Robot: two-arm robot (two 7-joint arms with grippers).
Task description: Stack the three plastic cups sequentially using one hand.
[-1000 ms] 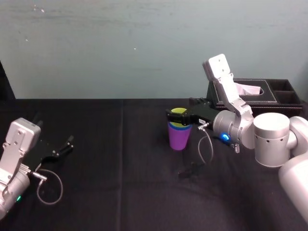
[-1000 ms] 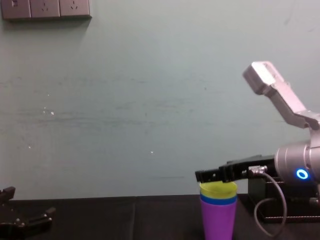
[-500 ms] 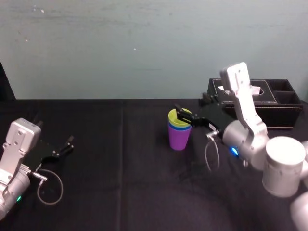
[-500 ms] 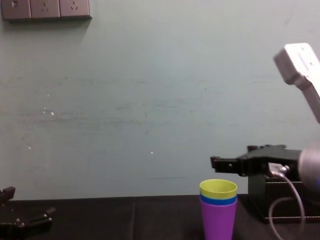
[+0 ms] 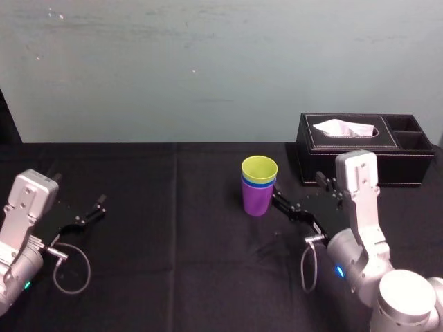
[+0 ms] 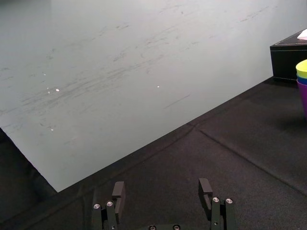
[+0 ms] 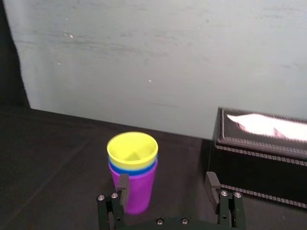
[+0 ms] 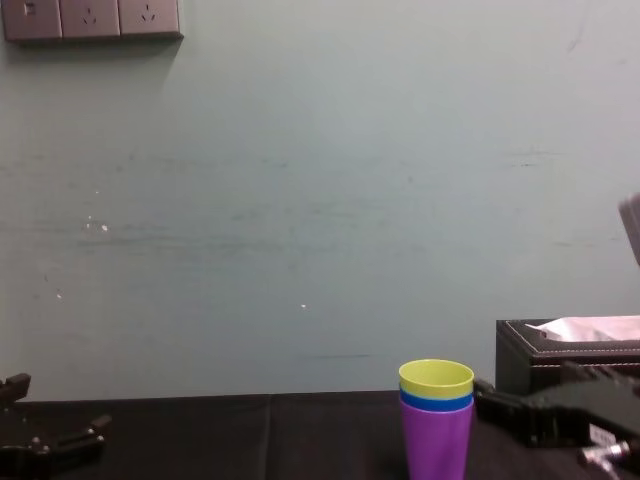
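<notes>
Gaping R claw (image 7: 167, 182) — nr cup stack (image 7: 134, 168)

1. Stack of three cups, upright on the black bench (image 8: 250, 440).
- Purple cup (image 8: 437, 445) at the bottom.
- Blue cup (image 8: 437, 402) nested inside it, showing as a narrow band at the rim.
- Yellow-green cup (image 8: 436, 378) nested on top, mouth open upward.
- The stack stands just beside the tips of the right claw (image 8: 495, 405).

2. Black tissue box (image 8: 525, 360) with white tissue at its top, behind and above the right claw.

3. Left claw (image 8: 55, 420), low over the bench, well apart from the stack.

4. Wall sockets (image 8: 90, 18), high on the wall above the left claw.
</notes>
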